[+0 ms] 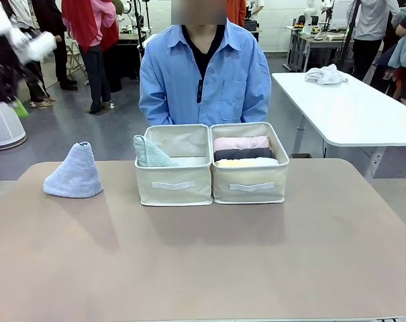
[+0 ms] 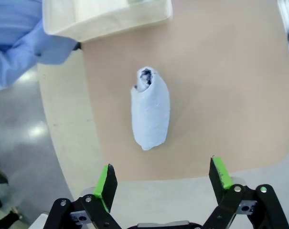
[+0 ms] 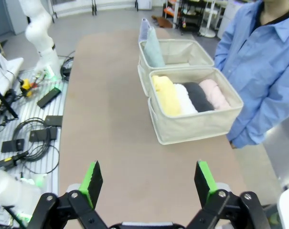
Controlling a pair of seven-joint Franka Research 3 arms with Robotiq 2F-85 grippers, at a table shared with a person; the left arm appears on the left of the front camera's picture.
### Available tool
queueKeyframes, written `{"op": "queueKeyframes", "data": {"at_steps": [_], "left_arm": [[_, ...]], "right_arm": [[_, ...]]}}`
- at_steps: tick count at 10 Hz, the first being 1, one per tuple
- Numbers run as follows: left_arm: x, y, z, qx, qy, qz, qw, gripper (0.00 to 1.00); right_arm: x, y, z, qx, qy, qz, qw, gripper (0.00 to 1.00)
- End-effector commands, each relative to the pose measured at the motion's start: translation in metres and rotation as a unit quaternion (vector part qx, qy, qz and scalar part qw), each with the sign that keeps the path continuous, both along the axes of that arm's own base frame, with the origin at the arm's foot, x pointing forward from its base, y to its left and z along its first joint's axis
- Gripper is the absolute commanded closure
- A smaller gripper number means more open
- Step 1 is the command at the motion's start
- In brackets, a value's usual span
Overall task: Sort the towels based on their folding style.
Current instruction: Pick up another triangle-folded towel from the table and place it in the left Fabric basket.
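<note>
Front view first: the lavender-blue cone [image 1: 74, 171] stood upright and alone on the tabletop [image 1: 256, 255], well off to my left of the two bins, the one towel not yet put away. The left bin [image 1: 174, 176] already had the grey-green cone [image 1: 149, 153] against its left wall. The right bin [image 1: 249, 178] carried the pink roll [image 1: 241, 143], the dark grey roll [image 1: 243, 154] and the yellow roll [image 1: 246, 162] side by side, with the person [image 1: 203, 74] waiting just behind. Over to the left wrist view: my left pincer [image 2: 162, 169] hung wide open with nothing in it. The lavender-blue cone sat dead ahead, apart from the pads and roughly centred between them, its length running away from me with the tip towards the bin beyond. Right wrist view: my right pincer [image 3: 148, 167] was spread wide and empty too, looking at the bins from the far side, the white roll [image 3: 185, 98] showing between yellow and dark grey. So the left arm was plainly the nearer one, I reckoned, and the cone belonged in the left bin with its twin.
</note>
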State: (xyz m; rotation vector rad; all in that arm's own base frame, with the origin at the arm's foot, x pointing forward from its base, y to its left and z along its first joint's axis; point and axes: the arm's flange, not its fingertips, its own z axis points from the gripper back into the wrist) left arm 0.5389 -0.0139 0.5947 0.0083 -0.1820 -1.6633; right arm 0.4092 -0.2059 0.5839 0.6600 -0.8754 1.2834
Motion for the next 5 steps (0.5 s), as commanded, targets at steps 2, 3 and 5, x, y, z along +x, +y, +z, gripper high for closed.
{"op": "queueKeyframes", "data": {"at_steps": [2, 3, 5], "left_arm": [[0.002, -0.031, -0.055, 0.056, 0.005, -0.009, 0.998, 0.00], [0.003, -0.046, -0.072, 0.055, -0.001, -0.008, 0.998, 0.00], [-0.002, -0.061, -0.094, 0.060, -0.018, -0.014, 0.998, 0.00]], "right_arm": [[0.000, -0.002, 0.000, -0.003, -0.001, 0.009, 1.000, 0.00], [0.000, -0.002, 0.000, -0.003, -0.001, 0.009, 1.000, 0.00], [0.000, -0.002, 0.000, -0.003, -0.001, 0.009, 1.000, 0.00]]}}
